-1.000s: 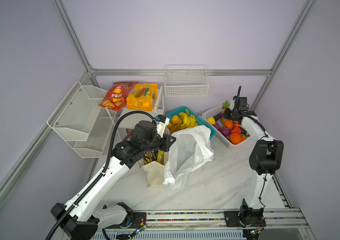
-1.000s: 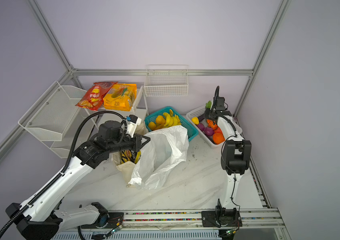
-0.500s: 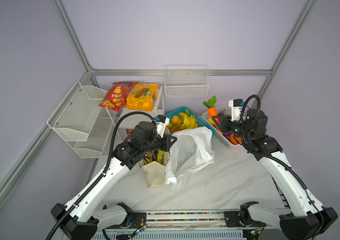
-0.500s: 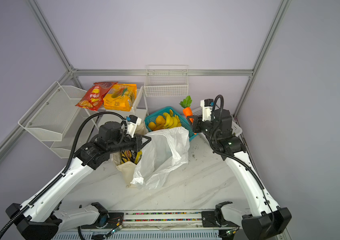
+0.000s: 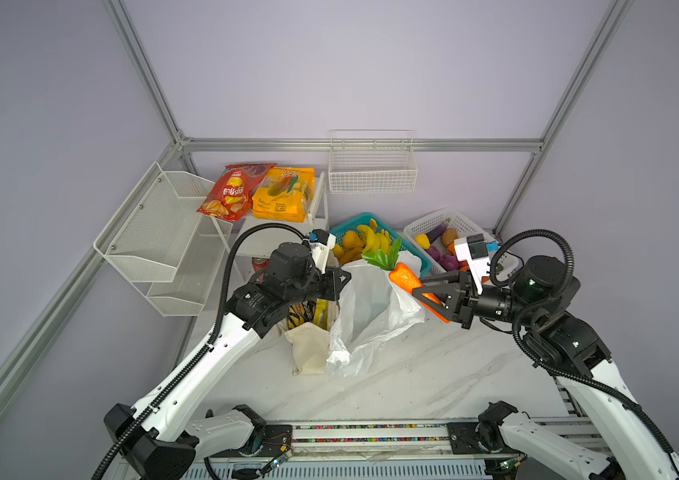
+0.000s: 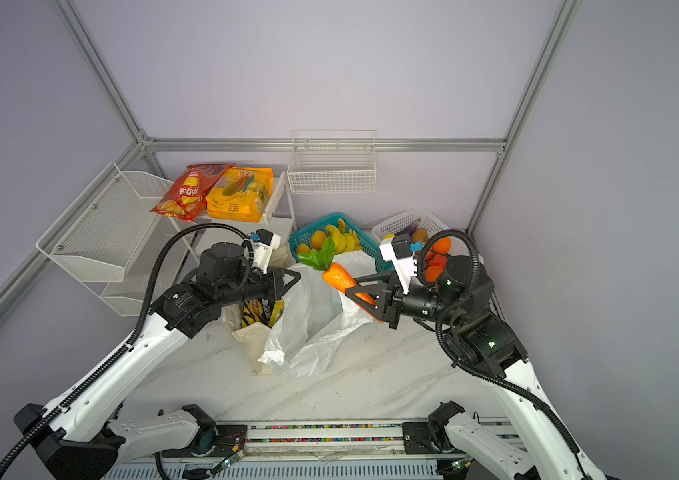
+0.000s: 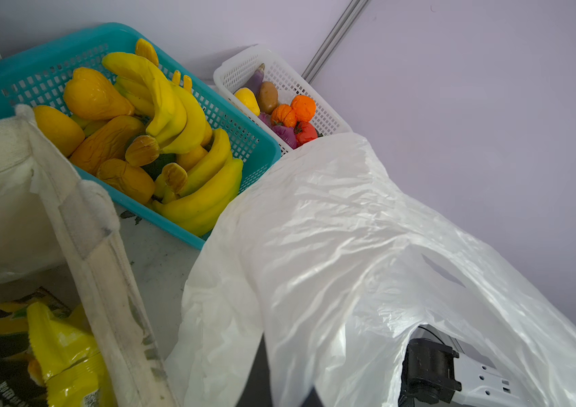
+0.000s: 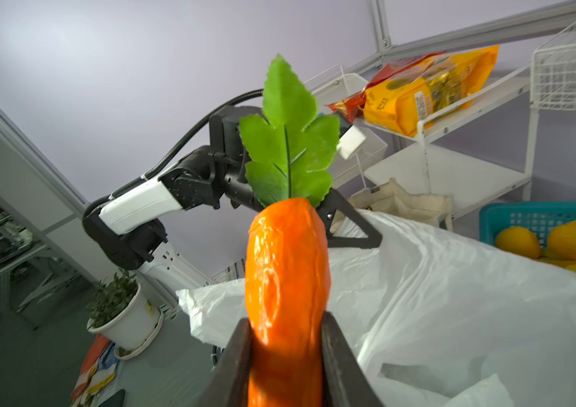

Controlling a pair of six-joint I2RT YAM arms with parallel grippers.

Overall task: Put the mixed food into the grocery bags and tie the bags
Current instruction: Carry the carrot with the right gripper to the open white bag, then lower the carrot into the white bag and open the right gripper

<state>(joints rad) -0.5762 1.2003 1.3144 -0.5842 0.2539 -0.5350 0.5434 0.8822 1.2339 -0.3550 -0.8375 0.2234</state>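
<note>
The right gripper [image 5: 429, 297] is a little right of centre in both top views, and it grasps a toy carrot [image 5: 406, 276] by the thin lower part. Its two black fingers [image 8: 332, 352] press on both sides of the orange body. The carrot is tilted, with the green leaves pointing to the upper left. It hangs in the air over the right rim of the plastic bag [image 5: 371, 316] and is not yet inside.

The left gripper [image 5: 339, 280], just left of centre, is clenched on the left rim of the plastic bag and holds this side up, so the mouth stands open. The tote [image 5: 308, 345] stands on the table and touches the plastic bag on its left side. Inside the tote are a black chip bag [image 5: 298, 311] and a yellow packet [image 5: 321, 309].

Behind the bags, at upper centre, the teal basket [image 5: 414, 253] contains the bananas [image 5: 373, 243]. The white basket [image 5: 466, 220], to its right, holds small vegetables.
</note>
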